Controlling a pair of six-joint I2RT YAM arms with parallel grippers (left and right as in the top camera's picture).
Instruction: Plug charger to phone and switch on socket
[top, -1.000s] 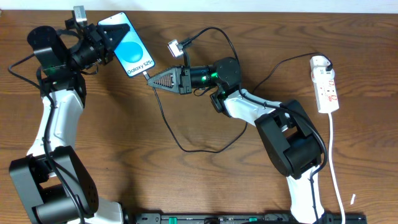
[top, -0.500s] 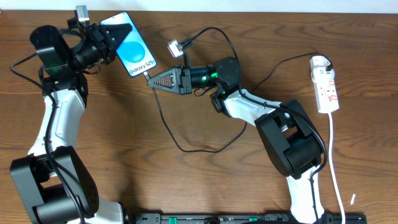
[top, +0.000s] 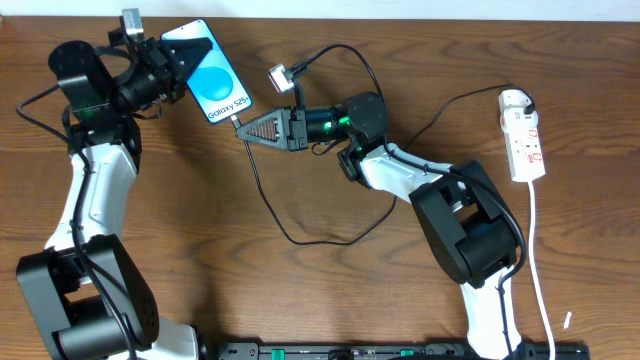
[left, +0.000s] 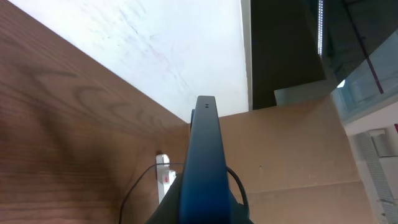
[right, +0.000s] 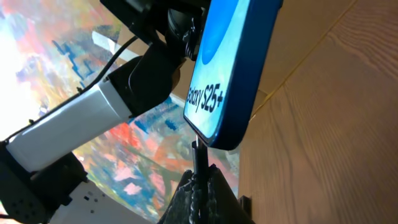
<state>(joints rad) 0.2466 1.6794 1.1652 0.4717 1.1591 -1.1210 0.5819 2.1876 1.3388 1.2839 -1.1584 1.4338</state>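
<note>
My left gripper (top: 168, 62) is shut on the top end of the phone (top: 212, 82), a slim handset with a light blue screen reading "Galaxy S25", and holds it tilted off the table at the back left. In the left wrist view I see the phone edge-on (left: 207, 162). My right gripper (top: 252, 128) is shut on the charger (top: 262, 190), a thin black cable, just behind its tip. In the right wrist view the tip (right: 197, 149) meets the phone's bottom edge (right: 230, 74). The socket (top: 523, 134), a white power strip, lies at the far right.
A wrist camera with a black cable is mounted behind my right gripper. The charger loops across the table's middle and on toward the socket. The socket's white cord (top: 538, 260) runs down the right side to the table's front edge.
The left gripper and the phone shifted slightly up and right a second ago. Nothing has visibly moved in the last half second.
</note>
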